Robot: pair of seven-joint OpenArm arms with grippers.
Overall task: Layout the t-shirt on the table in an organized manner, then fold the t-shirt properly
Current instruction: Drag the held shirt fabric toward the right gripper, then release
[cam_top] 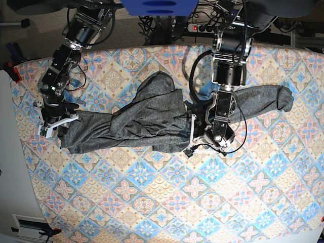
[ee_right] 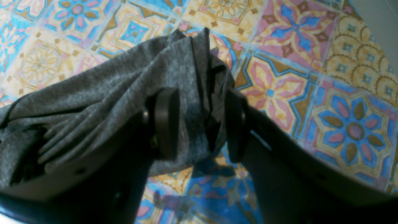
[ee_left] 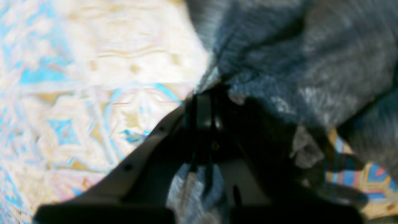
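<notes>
Stretching across the far half of the table point(cam_top: 152, 202), the t-shirt point(cam_top: 136, 121) lies as a rumpled band whose long axis runs left to right, one end bunched at the far left edge and the other trailing off to the right. The right gripper point(cam_top: 56, 123) hovers empty above that left end, its jaws part open, while the left gripper point(cam_top: 195, 126), pressed tight together on a thin fold, sits near the band's middle. I'd judge that spreading means drawing the left gripper's hold toward the front, across that axis.
</notes>
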